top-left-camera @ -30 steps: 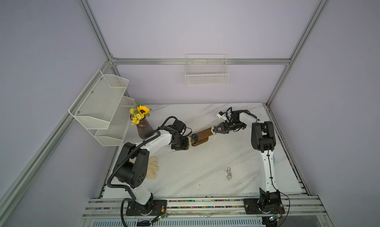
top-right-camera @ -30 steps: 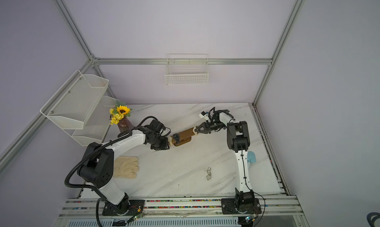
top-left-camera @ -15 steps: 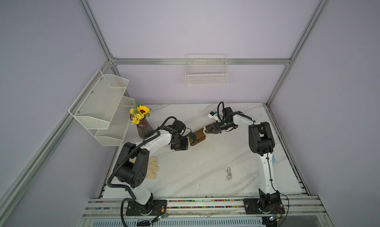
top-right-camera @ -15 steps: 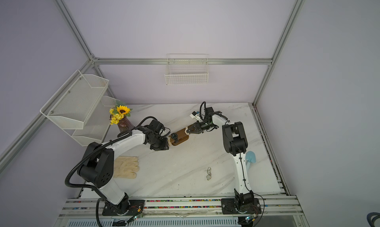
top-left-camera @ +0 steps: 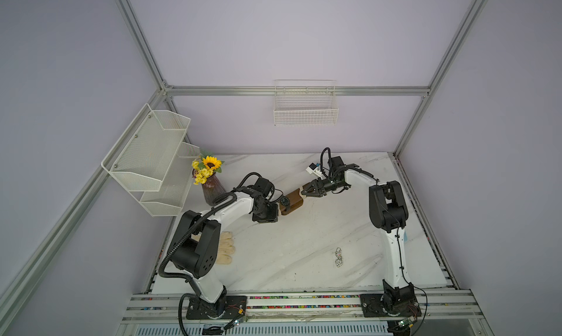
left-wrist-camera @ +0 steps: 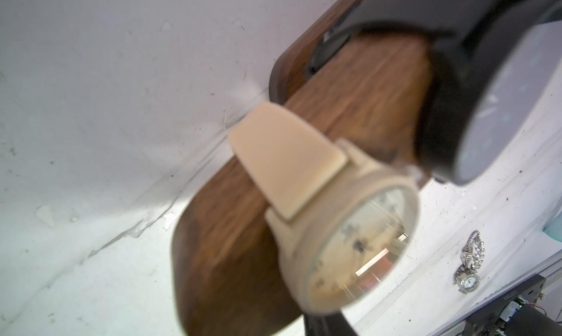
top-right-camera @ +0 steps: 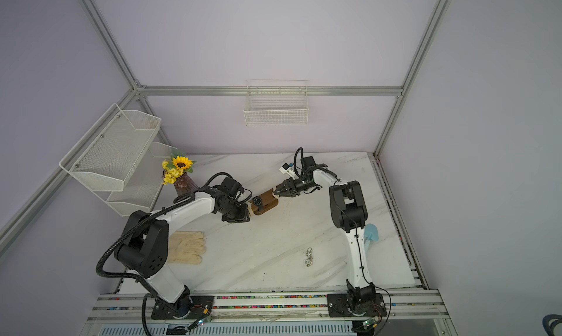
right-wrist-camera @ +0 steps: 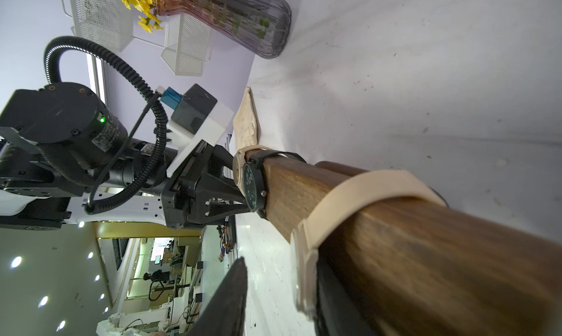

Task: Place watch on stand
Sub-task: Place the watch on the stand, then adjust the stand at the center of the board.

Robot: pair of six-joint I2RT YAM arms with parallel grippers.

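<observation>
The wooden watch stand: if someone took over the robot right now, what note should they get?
Left gripper: shut on one end of the brown wooden stand.
Right gripper: open around a cream-strapped watch at the other end.
Done: three watches ring the bar: that one, a black green-dialled watch, a second cream watch.
To do: back the right gripper off; probably fetch the small silver watch lying on the white marble table.

Cannot read the blurred black watch in the left wrist view. Loses the stand past the right wrist view's edge. Cannot tell whether the left fingers pinch it.
</observation>
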